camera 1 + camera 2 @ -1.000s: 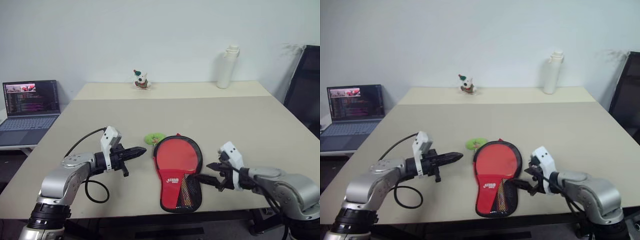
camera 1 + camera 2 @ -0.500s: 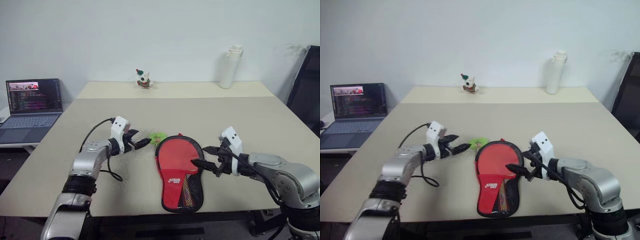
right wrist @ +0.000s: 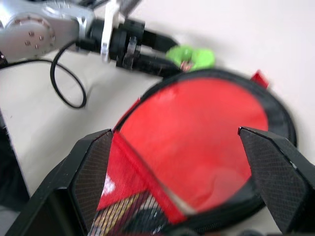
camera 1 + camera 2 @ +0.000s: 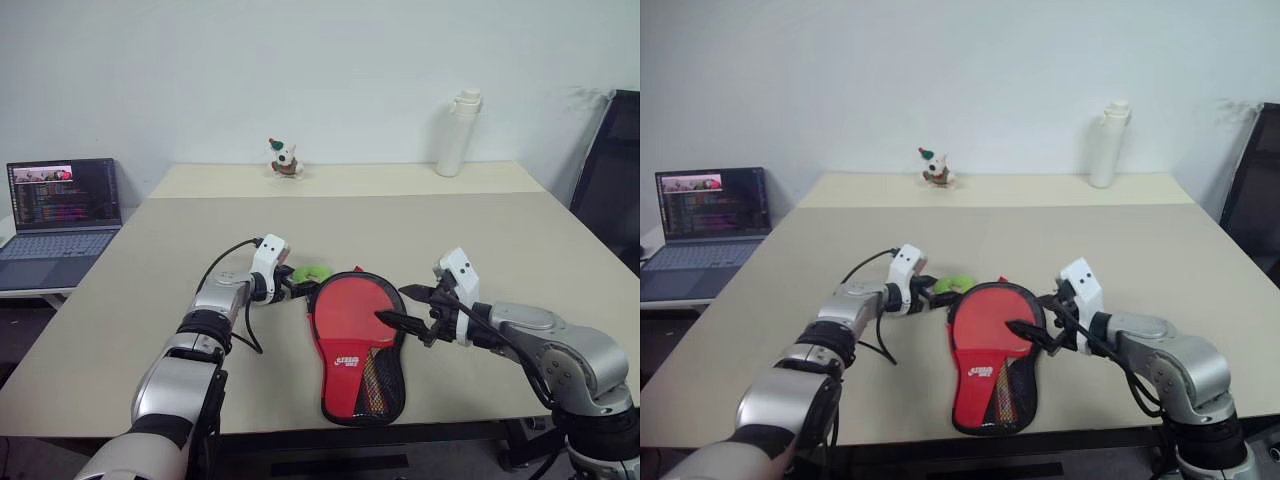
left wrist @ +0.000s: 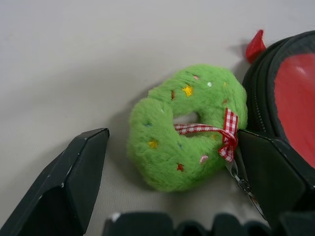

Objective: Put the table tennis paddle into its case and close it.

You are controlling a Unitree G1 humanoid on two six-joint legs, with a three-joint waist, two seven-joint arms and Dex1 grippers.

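Now the table tennis paddle (image 4: 355,312) lies red face up inside the open case (image 4: 360,390) near the desk's (image 4: 480,240) front edge. Spread open, the left hand (image 5: 170,184) straddles a green plush wreath (image 5: 189,125) touching the case's rim. Over the paddle's right edge, the right hand (image 4: 397,307) hovers open, pointing left.

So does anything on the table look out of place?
Yes: a fluffy green wreath charm with a checked ribbon lies against the rim of the red and black paddle-shaped case, between the open left gripper's fingers.
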